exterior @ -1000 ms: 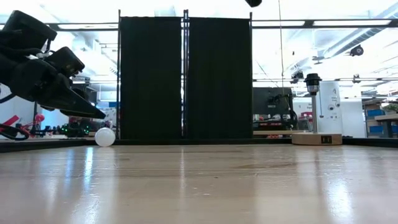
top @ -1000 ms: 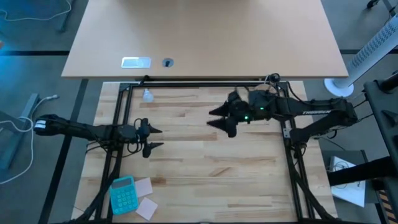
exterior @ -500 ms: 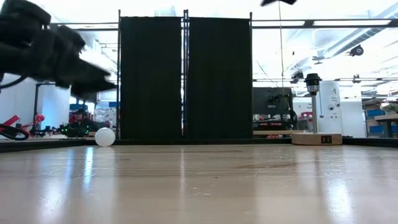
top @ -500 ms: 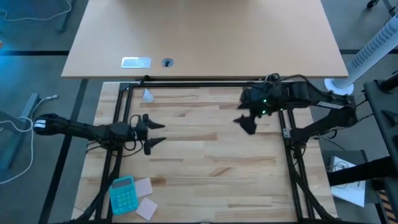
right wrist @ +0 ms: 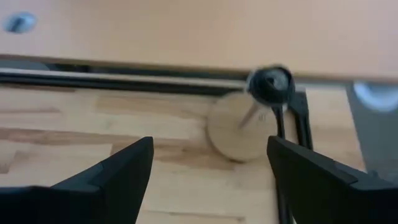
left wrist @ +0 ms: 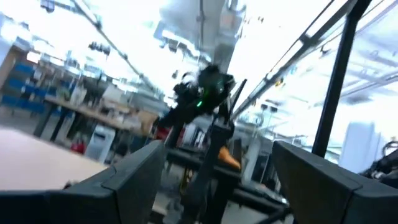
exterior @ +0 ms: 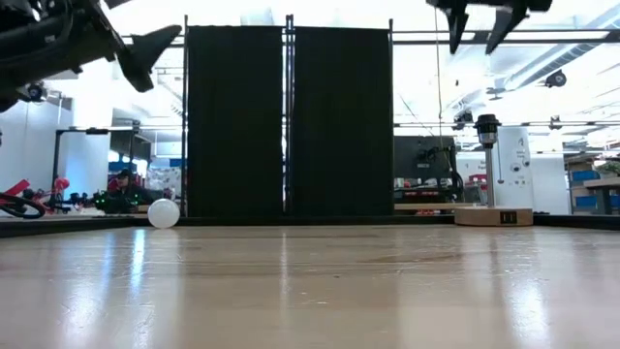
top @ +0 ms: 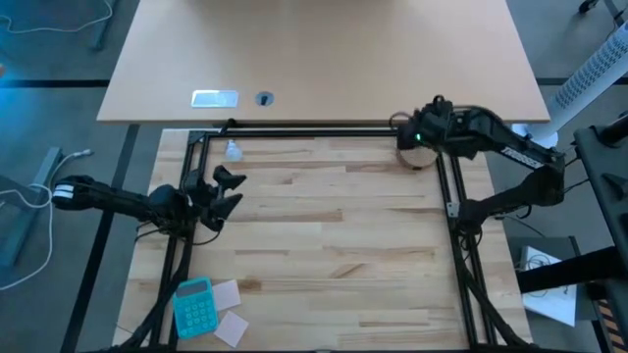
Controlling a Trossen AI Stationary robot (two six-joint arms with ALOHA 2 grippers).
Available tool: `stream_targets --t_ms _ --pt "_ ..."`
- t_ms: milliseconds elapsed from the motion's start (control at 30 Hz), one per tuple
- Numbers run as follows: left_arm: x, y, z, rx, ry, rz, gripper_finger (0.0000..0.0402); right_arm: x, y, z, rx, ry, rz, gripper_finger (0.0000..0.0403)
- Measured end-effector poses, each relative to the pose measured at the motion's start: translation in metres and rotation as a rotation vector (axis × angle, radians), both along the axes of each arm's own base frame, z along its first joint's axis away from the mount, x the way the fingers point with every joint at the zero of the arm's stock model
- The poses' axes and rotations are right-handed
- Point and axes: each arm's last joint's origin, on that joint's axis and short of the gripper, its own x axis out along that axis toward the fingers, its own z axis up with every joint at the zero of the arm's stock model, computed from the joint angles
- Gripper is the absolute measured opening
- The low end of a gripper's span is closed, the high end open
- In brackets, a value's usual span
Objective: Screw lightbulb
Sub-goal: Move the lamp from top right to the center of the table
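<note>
My right pincer (exterior: 481,24) has swung back, now above the wooden stand (right wrist: 239,127); left pincer (top: 223,188) lifted. Both gape wide, holding nothing. One lightbulb (exterior: 163,213) lies on the bench (top: 334,245), far-left corner.

I see a glossy white lightbulb (exterior: 163,213) on my pale striped-wood desk (top: 324,255), a teal calculator (top: 192,305), black curtains (exterior: 288,121).

The left gripper (top: 225,188) hangs above the table's left edge, fingers (left wrist: 134,180) spread, empty; the right gripper (exterior: 480,21) points downward at the far right corner, fingers (right wrist: 127,171) apart, empty.
</note>
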Motion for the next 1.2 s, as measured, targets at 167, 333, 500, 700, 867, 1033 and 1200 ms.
stream_targets --t_ms 167,333,500,700,867,1033,1200 --pt "0.005 0.0 -0.007 0.007 0.076 0.031 0.0291 -0.01 -0.035 -0.005 0.066 0.056 -0.102 0.0309" --pt "0.013 0.0 -0.018 -0.006 0.173 0.019 0.0291 -0.02 -0.061 -0.011 0.174 0.007 -0.223 0.0309" --pt "0.02 -0.001 -0.026 -0.008 0.234 0.016 0.0291 -0.026 -0.079 -0.012 0.216 -0.075 -0.27 0.0309" --pt "0.027 -0.001 -0.023 -0.012 0.246 0.011 0.0291 -0.025 -0.1 -0.023 0.28 -0.099 -0.349 0.0309" --pt "0.031 -0.004 -0.013 -0.075 0.202 -0.097 0.0291 -0.031 -0.121 -0.032 0.354 -0.124 -0.405 0.031" --pt "0.032 -0.005 -0.011 -0.062 0.196 -0.149 0.0291 -0.041 -0.133 -0.032 0.393 -0.2 -0.43 0.0339" --pt "0.031 -0.004 -0.011 -0.068 0.197 -0.102 0.0291 -0.05 -0.139 -0.033 0.395 -0.25 -0.55 0.0365"
